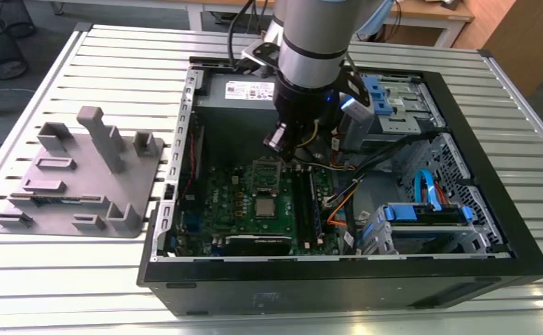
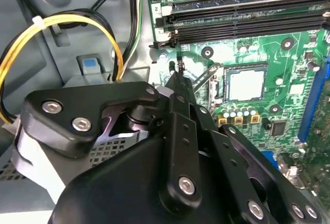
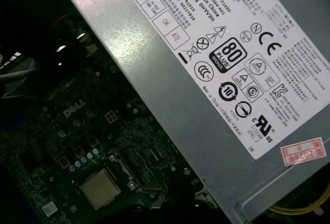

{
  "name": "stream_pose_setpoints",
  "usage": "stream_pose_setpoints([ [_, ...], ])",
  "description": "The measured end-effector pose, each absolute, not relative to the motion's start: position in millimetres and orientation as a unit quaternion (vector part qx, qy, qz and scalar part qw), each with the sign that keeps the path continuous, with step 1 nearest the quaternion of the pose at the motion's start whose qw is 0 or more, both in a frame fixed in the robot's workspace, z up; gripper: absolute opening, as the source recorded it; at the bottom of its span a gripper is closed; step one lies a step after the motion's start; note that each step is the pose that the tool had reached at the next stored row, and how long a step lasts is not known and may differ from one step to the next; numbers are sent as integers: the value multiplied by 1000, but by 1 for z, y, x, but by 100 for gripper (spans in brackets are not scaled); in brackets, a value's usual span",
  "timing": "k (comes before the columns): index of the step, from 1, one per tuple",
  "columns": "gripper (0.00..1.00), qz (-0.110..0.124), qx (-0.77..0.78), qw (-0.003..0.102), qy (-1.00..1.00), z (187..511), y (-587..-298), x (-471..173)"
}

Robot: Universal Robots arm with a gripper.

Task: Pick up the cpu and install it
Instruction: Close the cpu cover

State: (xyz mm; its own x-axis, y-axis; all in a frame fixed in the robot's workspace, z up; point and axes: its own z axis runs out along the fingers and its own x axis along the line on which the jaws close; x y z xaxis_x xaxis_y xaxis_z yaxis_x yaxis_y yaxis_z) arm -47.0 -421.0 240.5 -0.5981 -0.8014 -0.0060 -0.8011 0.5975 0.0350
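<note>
Cpu (image 2: pixel 246 83): metal lid, satin silver, smooth. Circuit board (image 2: pixel 289 53): glossy green, w/ black plastic slots (image 2: pixel 242 20). Gripper (image 2: pixel 179 77): matt black links, bright metal screws (image 2: pixel 81 125). Power supply (image 3: pixel 170 95): dull grey sheet metal, white paper label (image 3: pixel 232 53). Holder (image 1: pixel 76 181): matt grey plastic. Surface (image 1: pixel 85 279): ribbed pale metal, semi-gloss. Case (image 1: pixel 346 293): black, smooth.

Silver-grey arm (image 1: pixel 313 35), black gripper (image 2: pixel 180 79), silver screws (image 2: pixel 186 185)
</note>
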Motion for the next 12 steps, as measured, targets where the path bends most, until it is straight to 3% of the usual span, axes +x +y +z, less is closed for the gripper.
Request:
stream_pose_setpoints([
  [12,11,-16,472,4,-882,244,-425,-48],
])
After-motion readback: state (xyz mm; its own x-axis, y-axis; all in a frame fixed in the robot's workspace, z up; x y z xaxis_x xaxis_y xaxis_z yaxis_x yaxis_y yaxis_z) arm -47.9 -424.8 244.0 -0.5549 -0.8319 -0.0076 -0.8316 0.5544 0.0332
